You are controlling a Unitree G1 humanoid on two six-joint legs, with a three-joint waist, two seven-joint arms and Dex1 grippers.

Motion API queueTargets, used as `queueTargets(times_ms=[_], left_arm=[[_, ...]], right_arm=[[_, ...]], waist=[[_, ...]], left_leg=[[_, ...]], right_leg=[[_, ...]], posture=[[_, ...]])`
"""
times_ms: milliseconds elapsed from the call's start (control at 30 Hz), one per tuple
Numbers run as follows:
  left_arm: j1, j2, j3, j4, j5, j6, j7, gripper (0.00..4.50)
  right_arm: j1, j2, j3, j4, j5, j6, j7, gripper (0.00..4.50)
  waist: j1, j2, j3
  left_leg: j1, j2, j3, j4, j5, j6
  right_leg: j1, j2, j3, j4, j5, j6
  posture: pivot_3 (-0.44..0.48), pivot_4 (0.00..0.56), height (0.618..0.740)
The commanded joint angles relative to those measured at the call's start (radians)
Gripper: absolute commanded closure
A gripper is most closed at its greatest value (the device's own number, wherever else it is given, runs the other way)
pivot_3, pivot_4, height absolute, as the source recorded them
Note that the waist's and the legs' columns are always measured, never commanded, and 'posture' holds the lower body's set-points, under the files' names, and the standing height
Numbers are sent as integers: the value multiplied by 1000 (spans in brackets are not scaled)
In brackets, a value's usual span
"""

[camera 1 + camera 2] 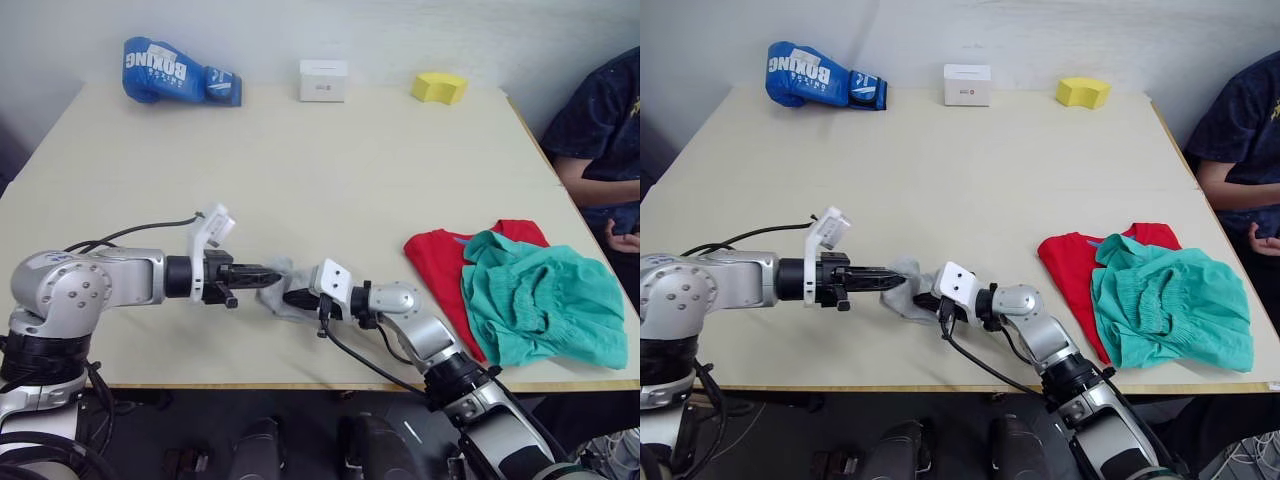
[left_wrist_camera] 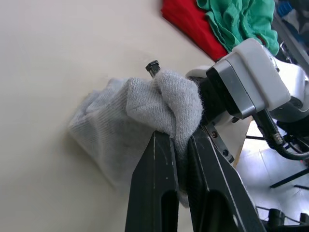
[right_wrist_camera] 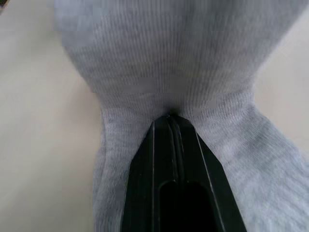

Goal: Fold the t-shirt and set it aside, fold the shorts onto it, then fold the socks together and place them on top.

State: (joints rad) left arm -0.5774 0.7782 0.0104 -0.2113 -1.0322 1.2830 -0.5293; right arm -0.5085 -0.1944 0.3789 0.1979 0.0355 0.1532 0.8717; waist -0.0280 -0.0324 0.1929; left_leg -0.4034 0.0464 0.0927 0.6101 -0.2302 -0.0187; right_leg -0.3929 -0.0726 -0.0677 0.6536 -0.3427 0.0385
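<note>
Both the left gripper [image 1: 268,274] and right gripper [image 1: 292,297] pinch the socks [image 2: 145,116]; shorts [image 1: 540,300] over t-shirt [image 1: 435,262] at three o'clock

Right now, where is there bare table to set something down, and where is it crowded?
Bare: the wide middle of the table, between the far row (boxing glove, white box, yellow sponge) and the end effectors. Crowded: the near edge, where the left end effector and right end effector pinch the socks, and the near right corner with shorts on t-shirt.
</note>
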Motion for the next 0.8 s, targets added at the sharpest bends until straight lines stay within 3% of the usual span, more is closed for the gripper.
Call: queueTargets(times_ms=[33,200,500,667,800], left_arm=[[-3,-44,-69,5,102,-111,-69,4481],[-33,-81,-147,21,190,-134,-108,4481],[5,-125,-210,8,337,-297,-192,1657],[35,-140,-177,5,356,-410,-285,36],[76,-124,-110,-11,326,-485,-379,11]], right_arm=[[59,-27,-7,-52,-23,96,-50,4500],[118,-40,-16,-141,-19,152,-95,4500],[204,-122,-81,-341,7,340,-142,4500],[261,-195,-172,-505,103,473,-122,4500],[305,-249,-264,-597,233,530,-64,4500]], waist=[[0,0,0],[0,0,0],[4,0,0],[9,0,0],[8,0,1]], left_leg=[[0,0,0,0,0,0],[-1,0,0,0,1,0],[-1,0,0,0,1,2],[-1,0,0,0,0,3],[-3,1,0,0,1,6]], right_leg=[[0,0,0,0,0,0],[0,0,0,-1,0,0],[0,0,0,-1,0,0],[0,0,0,-1,0,0],[-1,1,0,-2,0,0]], posture=[[0,150,740],[0,150,740],[0,150,740],[0,150,740],[0,150,740]])
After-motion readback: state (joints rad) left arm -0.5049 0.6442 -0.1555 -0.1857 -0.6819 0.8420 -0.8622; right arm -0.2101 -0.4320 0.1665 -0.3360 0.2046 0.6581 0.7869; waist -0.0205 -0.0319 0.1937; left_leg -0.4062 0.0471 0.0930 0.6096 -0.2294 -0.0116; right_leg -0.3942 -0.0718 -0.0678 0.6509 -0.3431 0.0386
